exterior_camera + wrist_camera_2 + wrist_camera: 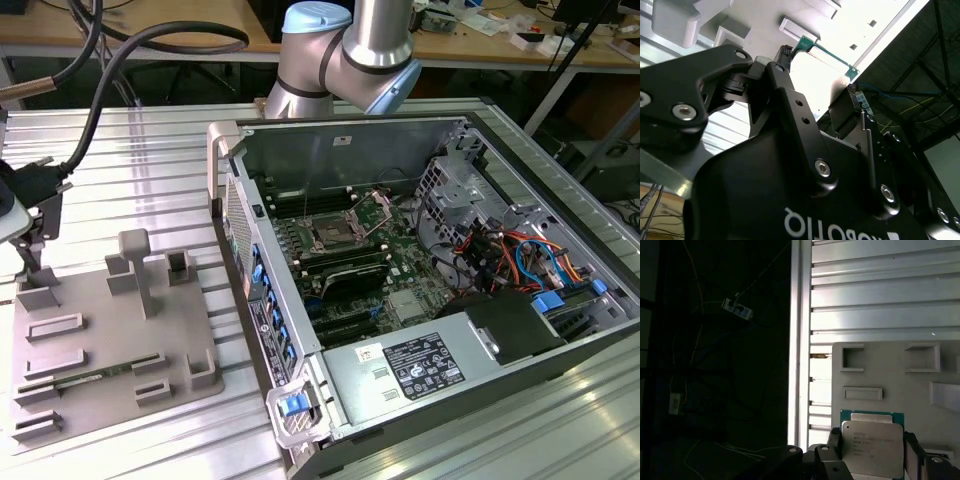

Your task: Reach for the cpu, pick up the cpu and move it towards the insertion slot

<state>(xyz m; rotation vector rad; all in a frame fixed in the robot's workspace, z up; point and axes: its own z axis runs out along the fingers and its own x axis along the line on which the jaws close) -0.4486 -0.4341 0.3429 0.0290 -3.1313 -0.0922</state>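
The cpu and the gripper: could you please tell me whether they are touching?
Yes, they are touching. In the first wrist view the gripper flanks the cpu on both sides.

The case wall (232,200) stands between grey tray (110,330) and insertion slot (328,236).

At the upper centre of the exterior view, the arm (352,50) has rounded silver-grey joints with 2 pale-blue caps (318,17). A thick black cable (140,45) curves across the upper left. In the second wrist view the gripper (819,75) is matte black, with flat links, silver hex screws (822,168) and white lettering (840,226).
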